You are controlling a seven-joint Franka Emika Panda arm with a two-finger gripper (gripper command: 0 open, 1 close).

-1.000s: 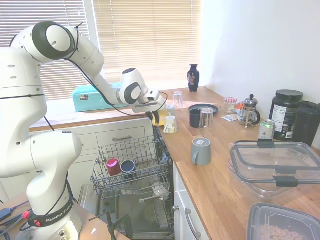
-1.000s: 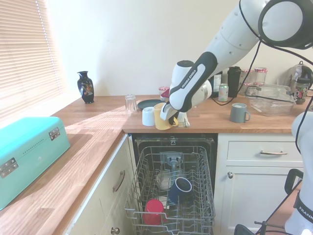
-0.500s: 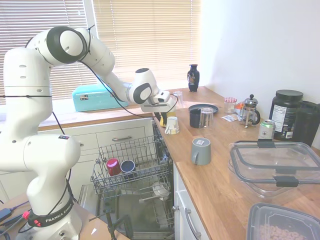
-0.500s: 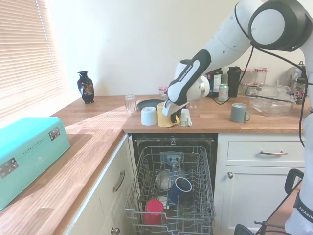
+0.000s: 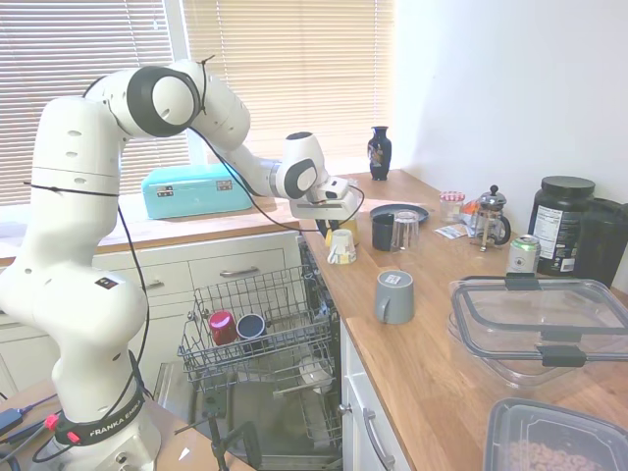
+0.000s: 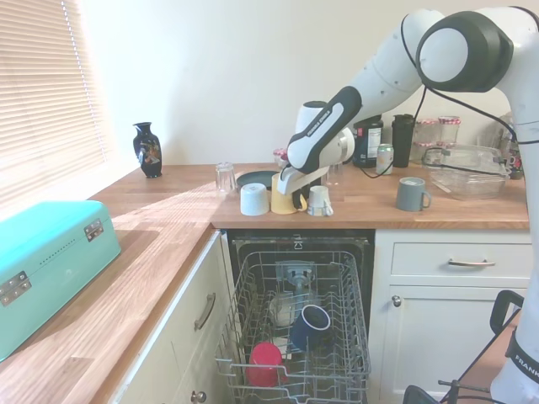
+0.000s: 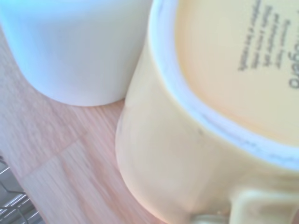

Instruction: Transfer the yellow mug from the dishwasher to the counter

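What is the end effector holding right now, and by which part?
It looks like the end effector is at the yellow mug, which stands upside down on the counter, base up. Whether it grips the mug, and where, cannot be told.

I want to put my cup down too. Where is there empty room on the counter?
Bare wood lies between the turquoise box and the black vase. It's crowded where the gripper is, around the yellow mug, white cup and upturned glass on the counter.

A grey ceramic mug (image 5: 394, 295) stands near a clear lidded plastic container (image 5: 540, 329); a turquoise metal box (image 6: 46, 265) sits by the window blinds (image 5: 285, 78).
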